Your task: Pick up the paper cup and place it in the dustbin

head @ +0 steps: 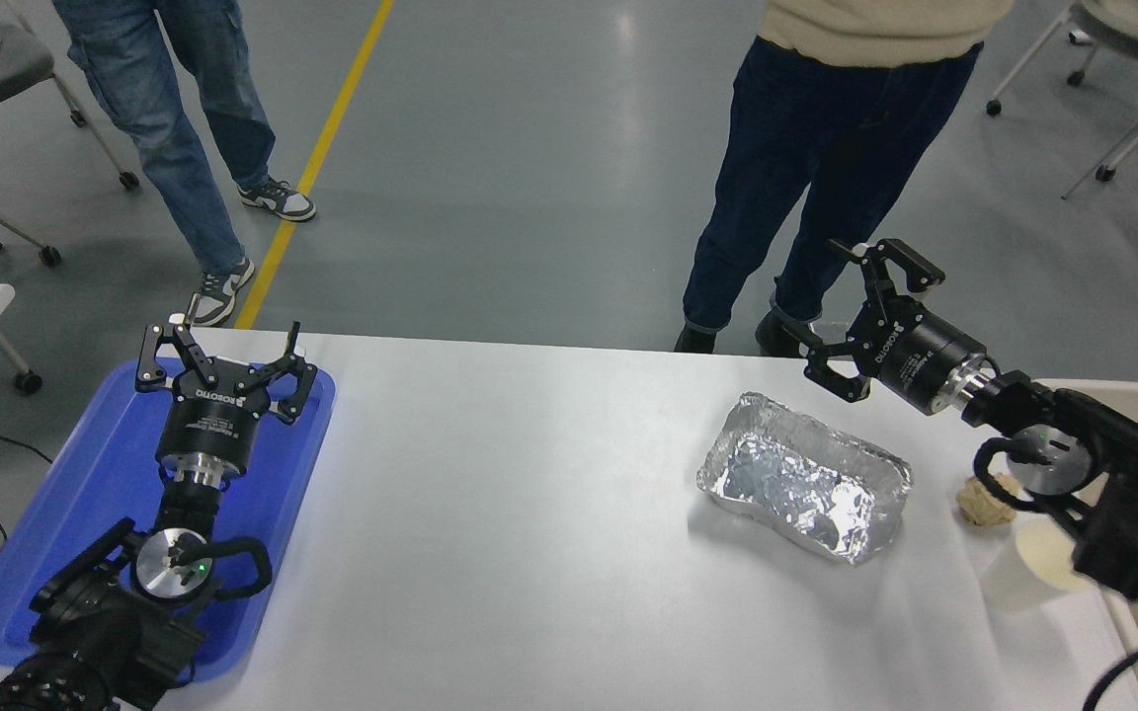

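White paper cup (1033,571) stands upright, mouth upward, beside dustbin (1122,632); right gripper (860,311) jaws apart.

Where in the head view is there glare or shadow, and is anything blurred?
Head view: glare glints on the foil tray; soft shadow lies in front of it on the table; the paper cup, half hidden by the right arm, looks washed out; the right forearm is blurred by motion.

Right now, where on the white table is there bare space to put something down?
The widest bare stretch lies between the blue tray and the foil tray, running to the near edge. The right end is crowded: crumpled paper ball, paper cup and the right arm above them, right gripper open. Left gripper hangs open over the blue tray.
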Tool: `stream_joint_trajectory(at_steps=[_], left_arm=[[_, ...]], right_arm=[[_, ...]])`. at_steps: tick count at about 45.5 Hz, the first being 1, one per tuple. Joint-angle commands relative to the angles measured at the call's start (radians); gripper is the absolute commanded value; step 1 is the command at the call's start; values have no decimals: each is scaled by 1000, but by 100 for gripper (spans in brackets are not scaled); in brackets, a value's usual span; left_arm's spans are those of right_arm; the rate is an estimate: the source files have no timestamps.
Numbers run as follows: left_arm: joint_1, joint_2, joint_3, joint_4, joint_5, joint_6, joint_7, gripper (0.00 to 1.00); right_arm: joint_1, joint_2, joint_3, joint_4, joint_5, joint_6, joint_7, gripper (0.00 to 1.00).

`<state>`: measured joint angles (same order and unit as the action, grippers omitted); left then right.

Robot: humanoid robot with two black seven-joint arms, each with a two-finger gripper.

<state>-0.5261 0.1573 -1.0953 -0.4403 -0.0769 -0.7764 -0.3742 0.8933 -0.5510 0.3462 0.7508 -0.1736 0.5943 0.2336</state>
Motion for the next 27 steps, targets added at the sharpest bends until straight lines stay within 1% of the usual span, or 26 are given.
stream_joint_trajectory(at_steps=[1,7,14,17,27], left_arm=[[0,1,0,0,0,0,0,100],[0,1,0,0,0,-1,0,100],[0,1,0,0,0,-1,1,100],[0,1,0,0,0,-1,1,100],[0,1,0,0,0,-1,1,100]], right_arm=[[312,-201,-461,222,-60,-14,0,100],[539,-227,-742,337,-92,-21,0,100],[794,-221,-1015,461,-144,-21,0,100],[884,-208,-1098,504,-174,-19,0,100],[1131,-129,-1348,643,-331,-19,-3,100]])
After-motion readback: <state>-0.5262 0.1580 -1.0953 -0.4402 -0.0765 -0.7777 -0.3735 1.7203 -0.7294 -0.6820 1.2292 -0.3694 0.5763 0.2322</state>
